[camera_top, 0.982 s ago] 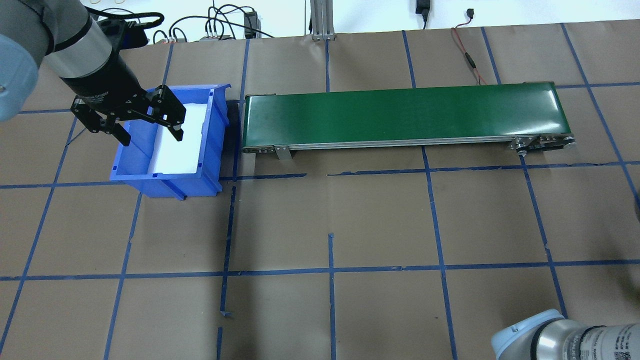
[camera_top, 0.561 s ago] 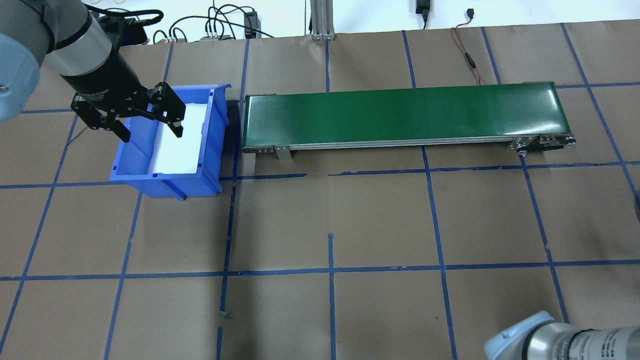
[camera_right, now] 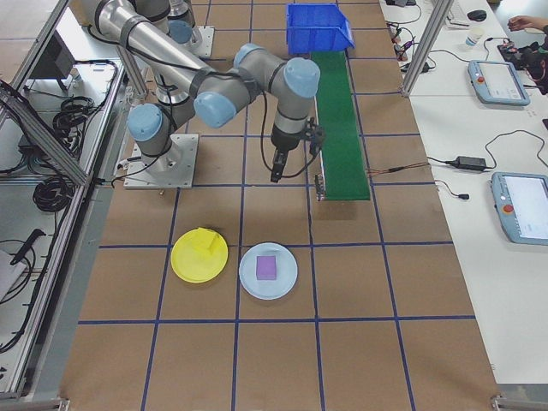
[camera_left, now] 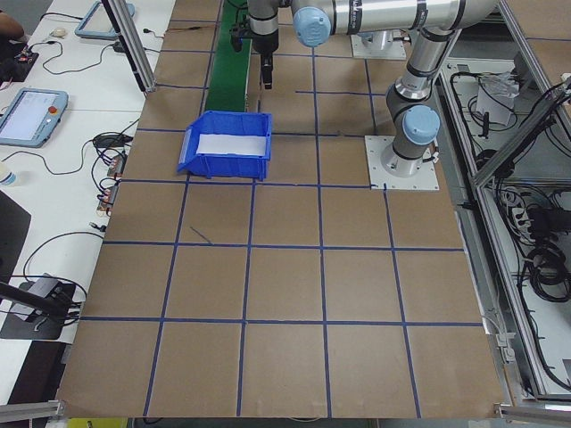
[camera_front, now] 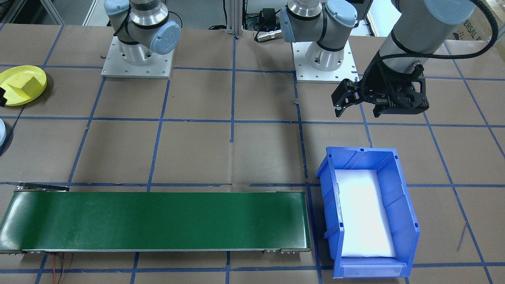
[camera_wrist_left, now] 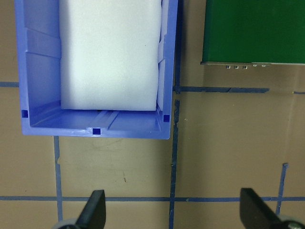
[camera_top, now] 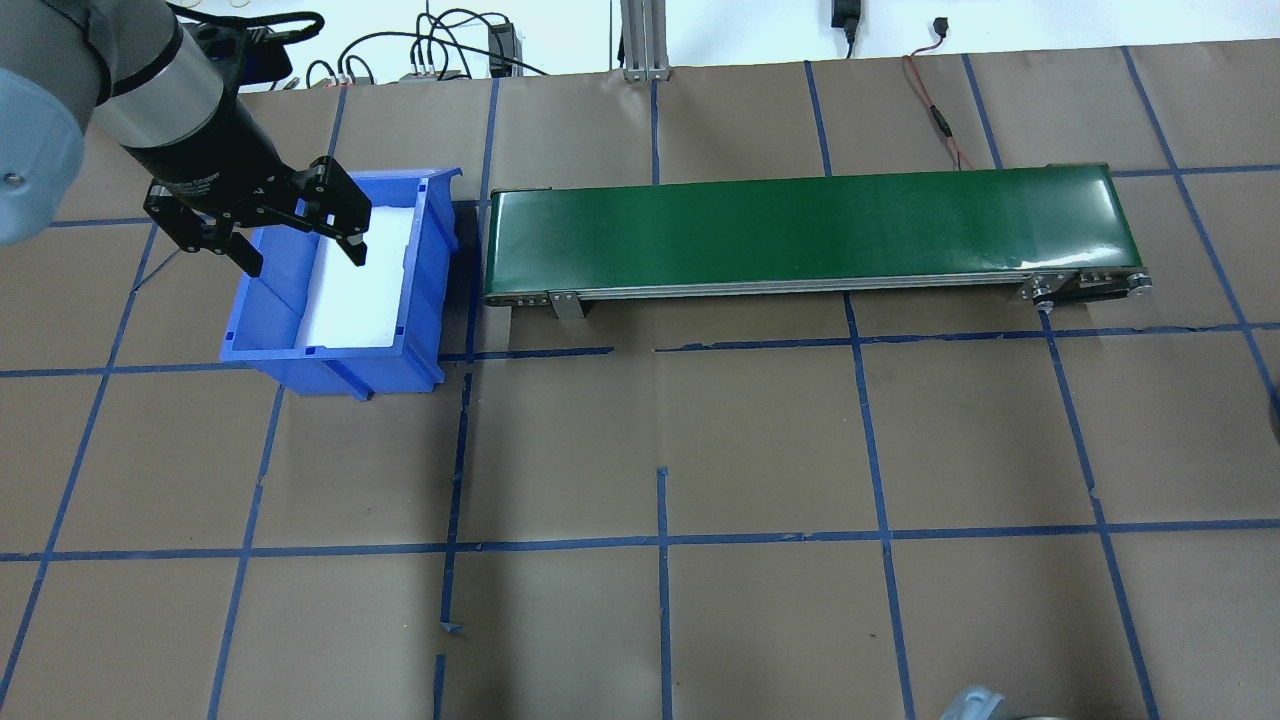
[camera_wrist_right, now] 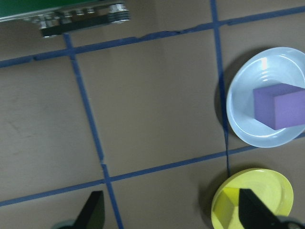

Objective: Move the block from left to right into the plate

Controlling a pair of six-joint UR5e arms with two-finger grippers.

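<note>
Found hovering high up beside the blue bin: the left gripper, fingers spread wide, gripping nothing. Ahead of it, only a white foam liner on the bin floor, with no block on it. Probably parked there because the bin serves as the pick-up point, with the spread fingers ready for a fresh grab. Just off to that claw's side, toward the other arm, one green conveyor belt, bare from end to end, presumably there to carry a block across the table.

At the belt's far end, the right gripper, also spread apart and carrying nothing. Ahead of that claw and slightly to one side, two plates lying close together: a pale blue plate holding a purple block, and a yellow plate holding a yellow block, the latter partly hidden behind a fingertip, so hard to say exactly how it lies.

Counted: two blocks, two plates, one bin, one belt. Both blocks already resting in plates, well away from the left claw. Judged from that, nothing left to move at the bin end; looks like the job finished or paused for another block.
</note>
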